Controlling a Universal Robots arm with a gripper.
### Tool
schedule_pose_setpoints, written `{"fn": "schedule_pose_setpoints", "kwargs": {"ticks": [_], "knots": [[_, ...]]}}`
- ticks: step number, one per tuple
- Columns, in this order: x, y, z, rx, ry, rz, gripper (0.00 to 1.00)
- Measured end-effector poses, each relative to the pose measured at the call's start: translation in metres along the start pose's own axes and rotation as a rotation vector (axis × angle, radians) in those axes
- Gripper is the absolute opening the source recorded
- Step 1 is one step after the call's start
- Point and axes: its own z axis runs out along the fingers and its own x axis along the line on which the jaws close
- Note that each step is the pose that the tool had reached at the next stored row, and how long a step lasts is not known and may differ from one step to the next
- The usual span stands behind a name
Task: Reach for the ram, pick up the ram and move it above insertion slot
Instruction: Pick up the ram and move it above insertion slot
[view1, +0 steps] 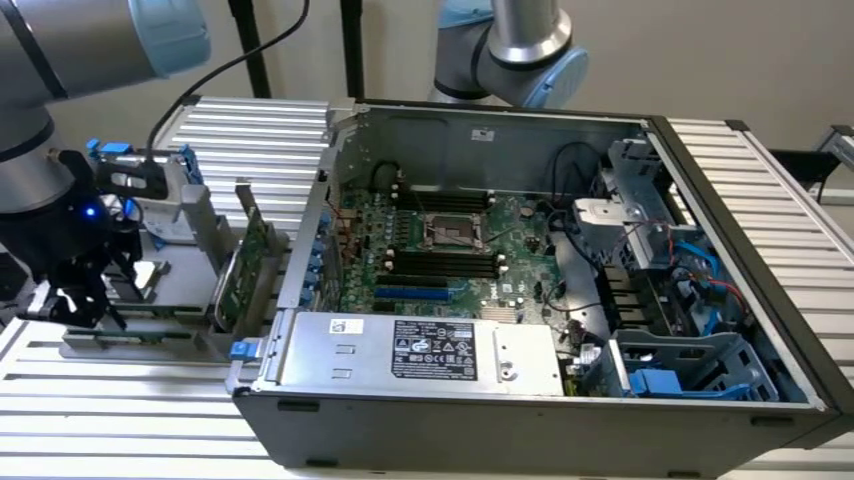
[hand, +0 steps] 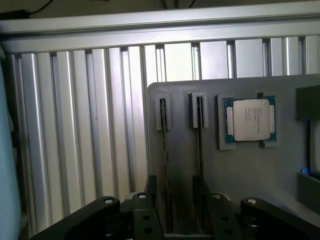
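Note:
Two ram sticks stand on edge in a grey holder (hand: 250, 170): one ram (hand: 163, 150) and a second stick (hand: 199, 150) beside it, both seen as thin dark lines. My gripper (hand: 175, 210) hovers over their near ends, open, with nothing between its fingers (hand: 150, 192). In the exterior view the gripper (view1: 80, 300) hangs over the holder (view1: 134, 335) on the exterior view's left, outside the computer case. The black memory insertion slots (view1: 434, 262) lie on the motherboard inside the open case.
A processor chip (hand: 249, 120) sits in the holder beside the sticks. A wider green expansion card (view1: 247, 270) stands upright between the holder and the case wall (view1: 320, 230). A silver power supply (view1: 427, 350) fills the case front. A second arm (view1: 514, 50) stands behind the case.

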Motion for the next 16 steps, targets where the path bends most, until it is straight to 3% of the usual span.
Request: {"fn": "schedule_pose_setpoints", "kwargs": {"ticks": [16], "knots": [[0.006, -0.0012, 0.0289, 0.0003, 0.0027, 0.000, 0.42]]}}
